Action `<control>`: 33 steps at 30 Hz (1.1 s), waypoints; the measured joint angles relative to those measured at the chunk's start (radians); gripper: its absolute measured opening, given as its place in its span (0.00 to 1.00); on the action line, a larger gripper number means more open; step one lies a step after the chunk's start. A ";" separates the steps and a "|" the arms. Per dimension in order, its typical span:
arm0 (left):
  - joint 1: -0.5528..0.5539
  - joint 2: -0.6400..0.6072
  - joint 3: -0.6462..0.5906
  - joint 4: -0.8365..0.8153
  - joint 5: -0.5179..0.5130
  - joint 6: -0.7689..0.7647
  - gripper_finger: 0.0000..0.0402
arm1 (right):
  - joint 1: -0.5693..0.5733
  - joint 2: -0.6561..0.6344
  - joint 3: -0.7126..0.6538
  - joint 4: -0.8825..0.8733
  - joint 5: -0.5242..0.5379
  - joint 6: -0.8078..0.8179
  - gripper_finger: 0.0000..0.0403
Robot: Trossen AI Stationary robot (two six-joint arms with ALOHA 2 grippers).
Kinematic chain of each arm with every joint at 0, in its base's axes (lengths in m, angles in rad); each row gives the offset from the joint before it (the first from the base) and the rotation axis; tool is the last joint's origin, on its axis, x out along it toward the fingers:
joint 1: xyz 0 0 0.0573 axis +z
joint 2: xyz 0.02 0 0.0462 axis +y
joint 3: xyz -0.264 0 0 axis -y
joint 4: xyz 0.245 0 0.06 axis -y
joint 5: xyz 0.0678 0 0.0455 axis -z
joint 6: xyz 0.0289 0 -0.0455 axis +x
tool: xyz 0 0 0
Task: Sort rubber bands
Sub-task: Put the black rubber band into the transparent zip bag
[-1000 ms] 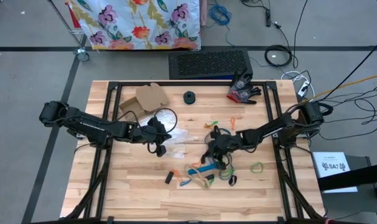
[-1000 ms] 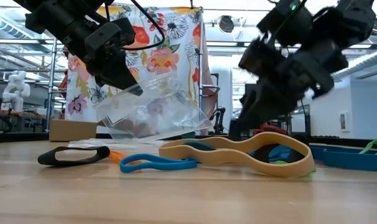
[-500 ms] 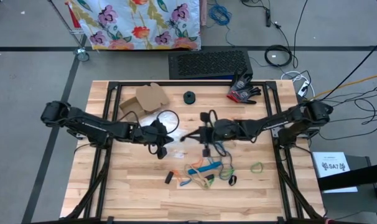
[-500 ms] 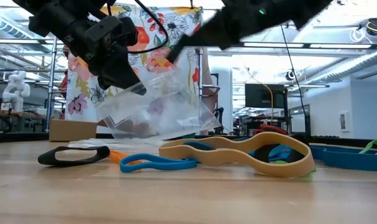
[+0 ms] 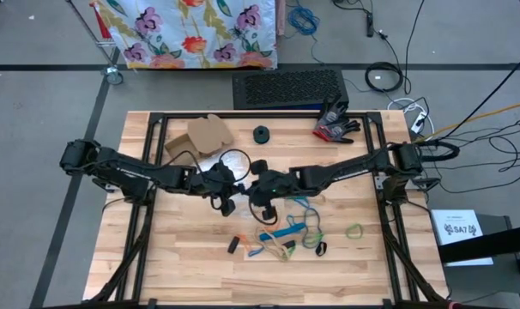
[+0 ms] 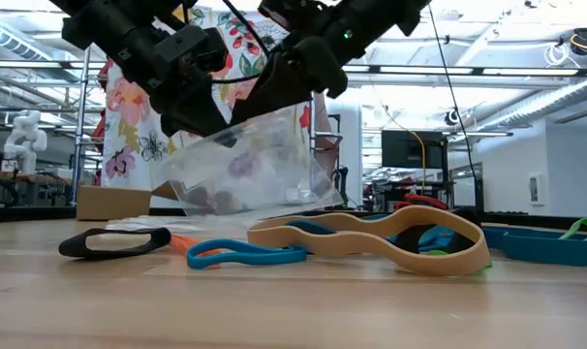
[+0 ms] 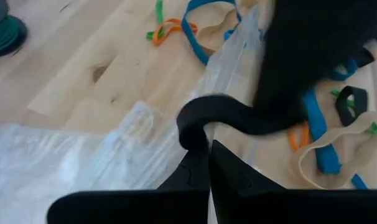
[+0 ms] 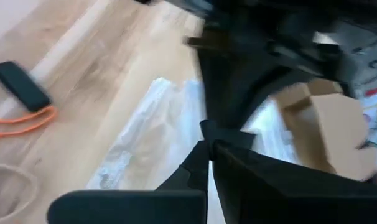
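While the two arms meet over the middle of the wooden table (image 5: 183, 266), the left gripper (image 5: 229, 183) pinches the edge of a clear plastic bag (image 6: 245, 170) and holds it lifted off the boards. The right gripper (image 5: 258, 190) sits just beside it, its fingers (image 8: 208, 167) pressed together on a black rubber band. In the low view the bag hangs between both dark grippers, crumpled, with something pale inside that I cannot make out. The other rubber bands (image 5: 287, 236) lie loose on the table nearer the front edge, just beside the right gripper: a blue one (image 6: 245, 255), a wide tan one (image 6: 371, 239), a black one (image 6: 114, 240), orange and green ones too. A cardboard piece (image 5: 204, 135) and a red-and-black glove (image 5: 335, 124) rest at the far side.
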 joint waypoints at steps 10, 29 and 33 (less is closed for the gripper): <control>0.018 0.000 0.009 0.004 0.027 0.000 0.00 | -0.031 0.002 0.026 -0.122 -0.009 0.051 0.00; 0.016 -0.001 0.085 0.007 0.037 0.033 0.00 | -0.071 0.003 0.027 -0.173 -0.164 0.142 0.00; 0.016 -0.001 0.085 0.008 0.050 0.029 0.00 | -0.071 0.003 0.026 -0.104 -0.173 0.113 0.00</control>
